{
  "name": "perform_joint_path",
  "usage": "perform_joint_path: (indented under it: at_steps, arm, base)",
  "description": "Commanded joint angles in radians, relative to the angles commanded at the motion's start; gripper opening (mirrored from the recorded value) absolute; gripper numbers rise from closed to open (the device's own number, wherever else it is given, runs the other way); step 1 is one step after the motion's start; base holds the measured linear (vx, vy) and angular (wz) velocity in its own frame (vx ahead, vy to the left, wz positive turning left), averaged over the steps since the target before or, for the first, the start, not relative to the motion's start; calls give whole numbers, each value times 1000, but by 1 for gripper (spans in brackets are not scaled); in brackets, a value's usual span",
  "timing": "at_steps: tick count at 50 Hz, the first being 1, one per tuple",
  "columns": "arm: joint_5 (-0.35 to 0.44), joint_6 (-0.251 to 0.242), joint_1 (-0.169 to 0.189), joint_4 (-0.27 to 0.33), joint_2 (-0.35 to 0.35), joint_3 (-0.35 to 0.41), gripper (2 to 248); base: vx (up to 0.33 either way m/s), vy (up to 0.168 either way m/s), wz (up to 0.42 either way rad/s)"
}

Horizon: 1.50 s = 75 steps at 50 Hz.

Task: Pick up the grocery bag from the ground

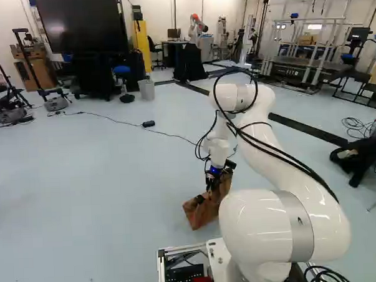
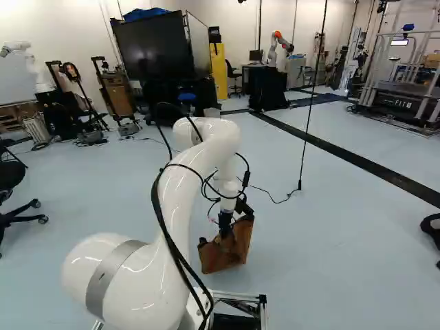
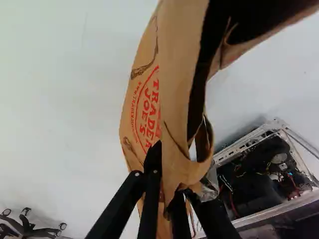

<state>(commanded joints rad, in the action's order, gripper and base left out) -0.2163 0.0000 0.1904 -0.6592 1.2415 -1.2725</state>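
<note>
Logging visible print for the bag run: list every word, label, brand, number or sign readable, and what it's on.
"TRADER JOE'S": red print on the grocery bag.
Curved line beside it, same bag: too small to read surely.
Dark platform: white lettering, too blurred.
Arm's grey band: small mark, unreadable.

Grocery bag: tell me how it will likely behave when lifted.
The grocery bag will probably flex and crumple, since its thin paper rim curls and folds. Its open mouth may sag or gape. Weight is uncertain: the dark interior hides any contents.
</note>
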Motion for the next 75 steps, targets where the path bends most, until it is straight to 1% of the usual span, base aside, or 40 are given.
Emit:
perform_joint_path:
  at_steps: [18, 24, 39, 63, 75]
  arm:
    - [0, 0, -50, 0, -76, 81, 22]
    - [11, 0, -57, 0, -103, 111, 22]
    - [55, 0, -55, 0, -171, 188, 22]
    - [-37, 0, -42, 0, -285, 325, 22]
    - [-50, 0, -33, 0, -345, 396, 22]
  base:
    - [0, 0, 0]
    - [0, 0, 0]
    - [0, 0, 0]
    - [0, 0, 0]
    - [0, 0, 0]
